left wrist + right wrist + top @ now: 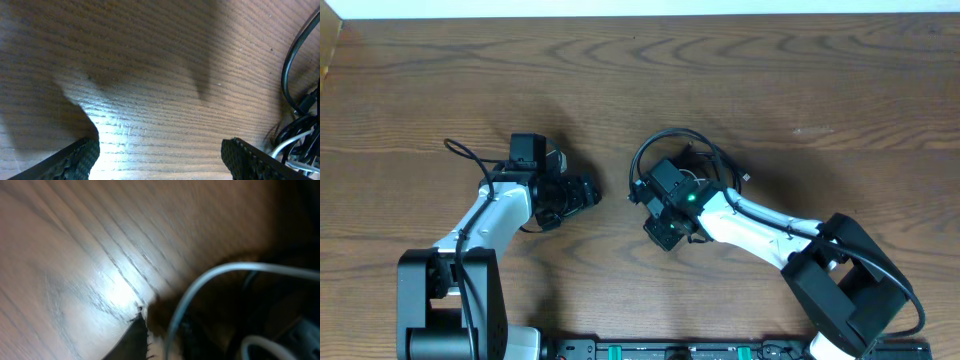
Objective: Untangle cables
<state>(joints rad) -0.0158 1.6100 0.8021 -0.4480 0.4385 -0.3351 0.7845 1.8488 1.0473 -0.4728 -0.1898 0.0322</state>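
Cables (299, 131) lie under the right tool (656, 186), grip unclear; left tool (160, 155) gapes empty nearby.

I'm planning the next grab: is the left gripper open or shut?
Open: the left gripper shows both fingers far apart over the table, nothing between them.

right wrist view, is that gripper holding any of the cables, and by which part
cannot tell: the white cord curves close in front of the right gripper, but the blurred view hides any grip. left gripper holds nothing
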